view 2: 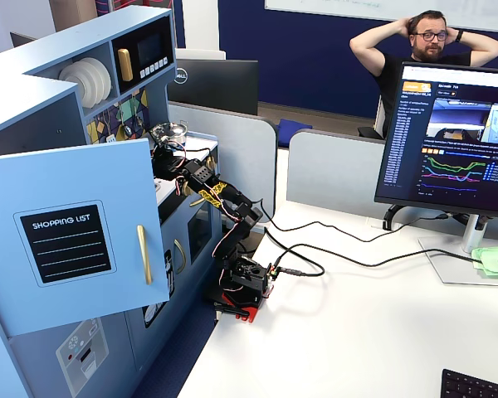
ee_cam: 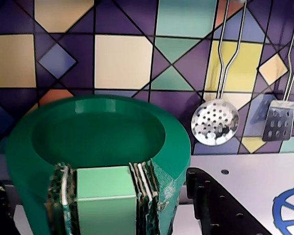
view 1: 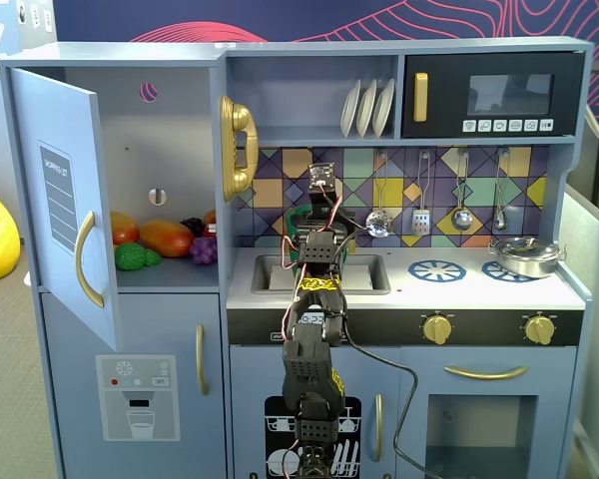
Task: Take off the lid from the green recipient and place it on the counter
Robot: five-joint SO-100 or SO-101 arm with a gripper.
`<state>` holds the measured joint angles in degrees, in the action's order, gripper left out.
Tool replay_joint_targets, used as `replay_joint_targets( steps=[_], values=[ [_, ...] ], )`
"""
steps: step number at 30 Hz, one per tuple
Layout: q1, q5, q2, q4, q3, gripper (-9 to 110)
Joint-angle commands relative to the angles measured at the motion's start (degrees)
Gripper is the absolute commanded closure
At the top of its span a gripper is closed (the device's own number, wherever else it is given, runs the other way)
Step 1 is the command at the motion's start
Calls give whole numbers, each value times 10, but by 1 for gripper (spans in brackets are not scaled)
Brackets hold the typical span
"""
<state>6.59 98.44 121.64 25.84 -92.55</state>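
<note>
Light green grip block on the green recipient's lid fills wrist view foreground, pot closed, lid visible in wrist view; gripper (ee_cam: 95,196) fingers (ee_cam: 210,200) spread either side of pot; pot sits on the counter (view 1: 409,289) by tiled backsplash, skimmer (ee_cam: 214,122) hanging beside.

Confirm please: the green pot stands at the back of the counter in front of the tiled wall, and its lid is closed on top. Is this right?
Yes. The green pot does stand at the back of the counter, before the tiled wall, and its lid is on it: the wrist view looks straight onto the lid's recessed top.
</note>
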Motion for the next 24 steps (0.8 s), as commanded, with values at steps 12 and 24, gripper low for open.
replay_joint_targets(
  steps=[12,24],
  values=[
    [-29,4,-19,-10,59,73],
    [-48,-13,-19,-49,51,102]
  ],
)
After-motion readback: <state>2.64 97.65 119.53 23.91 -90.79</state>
